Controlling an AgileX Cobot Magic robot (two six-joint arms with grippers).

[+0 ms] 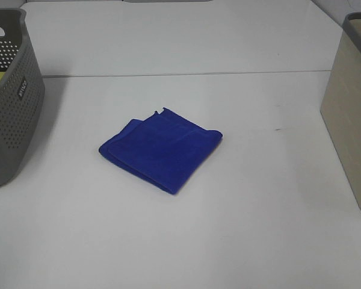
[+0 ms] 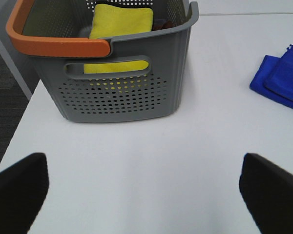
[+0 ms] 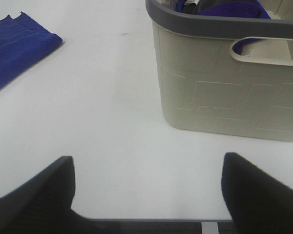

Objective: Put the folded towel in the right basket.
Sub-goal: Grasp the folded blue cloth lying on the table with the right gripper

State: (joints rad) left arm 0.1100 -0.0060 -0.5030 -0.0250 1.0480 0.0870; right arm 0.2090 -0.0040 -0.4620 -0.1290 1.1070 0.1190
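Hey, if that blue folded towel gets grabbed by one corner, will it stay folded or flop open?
Likely floppy: the blue towel is soft cloth in loose layers, edges splayed at one corner, so a corner pinch would probably unfold it. It looks light. Pushed, it may bunch on the smooth table.
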